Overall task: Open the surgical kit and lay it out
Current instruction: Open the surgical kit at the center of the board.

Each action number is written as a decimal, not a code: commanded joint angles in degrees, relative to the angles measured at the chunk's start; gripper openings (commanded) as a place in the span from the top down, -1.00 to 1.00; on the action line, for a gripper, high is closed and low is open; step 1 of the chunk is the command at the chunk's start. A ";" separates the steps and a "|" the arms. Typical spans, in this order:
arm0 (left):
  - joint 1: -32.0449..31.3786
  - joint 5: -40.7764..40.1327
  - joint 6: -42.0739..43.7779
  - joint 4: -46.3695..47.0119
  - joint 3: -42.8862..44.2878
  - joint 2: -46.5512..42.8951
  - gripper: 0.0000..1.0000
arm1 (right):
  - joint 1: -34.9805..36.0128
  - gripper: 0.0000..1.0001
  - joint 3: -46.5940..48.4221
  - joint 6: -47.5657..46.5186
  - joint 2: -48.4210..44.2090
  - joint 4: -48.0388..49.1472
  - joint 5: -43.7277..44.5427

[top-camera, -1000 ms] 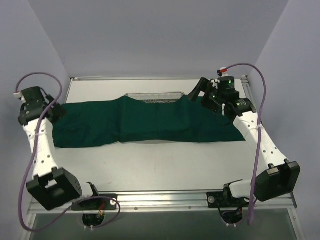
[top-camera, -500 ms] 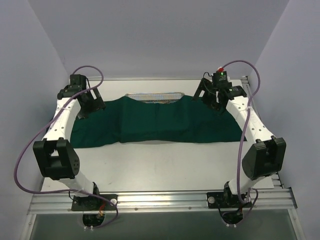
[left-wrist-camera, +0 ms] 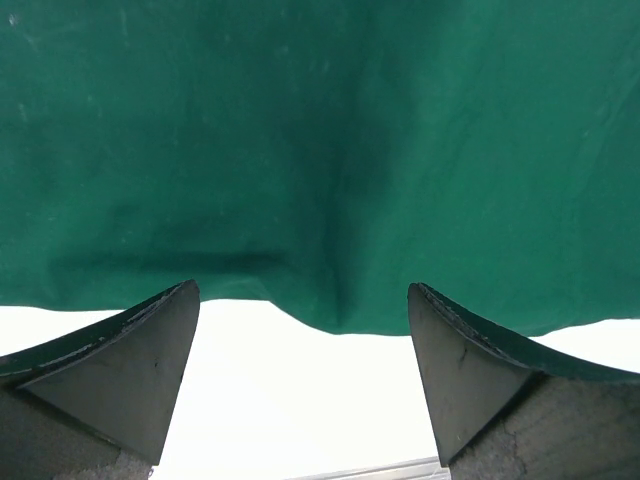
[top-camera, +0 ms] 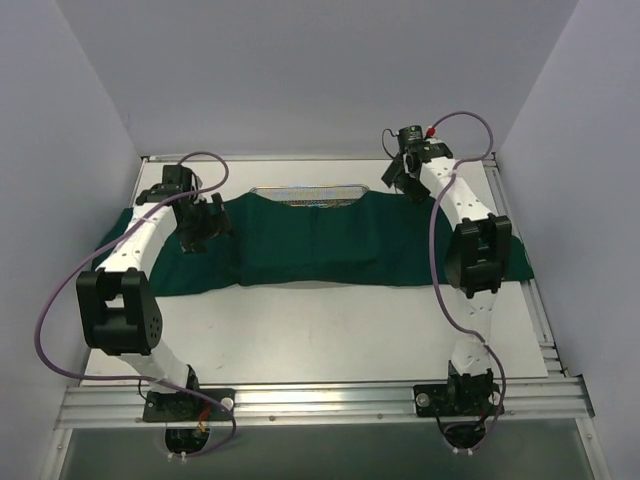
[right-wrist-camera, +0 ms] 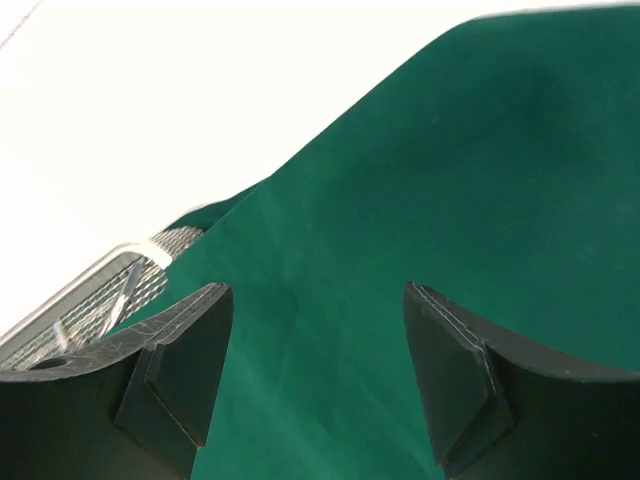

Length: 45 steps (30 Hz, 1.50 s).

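Top external view: the dark green cloth wrap [top-camera: 310, 245] lies as a long band across the desk [top-camera: 330, 335], and its left end reaches the desk's left edge. The left tool [top-camera: 197, 225] hangs over the left part of the wrap, close to its far edge. In the left wrist view the left tool [left-wrist-camera: 302, 288] has its jaws spread wide with nothing between them. They frame a wavy edge of the cloth with bare desk beyond it.

At the middle, the far rim of the wire-mesh tray [top-camera: 307, 190] shows behind the wrap's far edge; the cloth covers the rest of it. The right tool [top-camera: 400, 175] hovers over the wrap's far edge, just right of the tray. In the right wrist view the right tool [right-wrist-camera: 316, 290] has its jaws apart and holds nothing. Cloth lies beneath, and one uncovered tray corner [right-wrist-camera: 110, 290] appears at the left. The wrap's right end nears the desk's right edge. A broad bare strip of desk runs along the wrap's near edge, and a narrower one lies behind the tray.
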 commanded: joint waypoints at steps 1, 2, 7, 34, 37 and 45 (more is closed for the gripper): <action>0.35 1.29 2.53 1.70 0.71 -0.72 -0.87 | 1.32 -0.38 5.10 4.30 2.95 -7.09 4.14; 0.35 1.03 2.71 1.35 1.58 -0.11 -0.87 | 1.50 -0.38 5.80 6.04 4.26 -7.70 4.06; 0.26 1.64 2.80 1.52 4.05 2.09 -0.88 | 1.59 -0.40 8.00 8.35 7.88 -7.01 2.83; -0.18 3.14 2.36 4.24 0.27 3.15 -0.87 | 1.94 -0.65 19.78 6.41 20.00 -4.28 -0.60; -0.17 3.31 2.19 4.33 0.27 3.24 -0.87 | 2.37 -0.62 19.52 6.41 20.36 -4.81 -1.21; -0.17 3.13 2.45 4.07 0.36 3.06 -0.88 | 2.64 0.28 15.04 5.36 18.07 -1.73 -1.56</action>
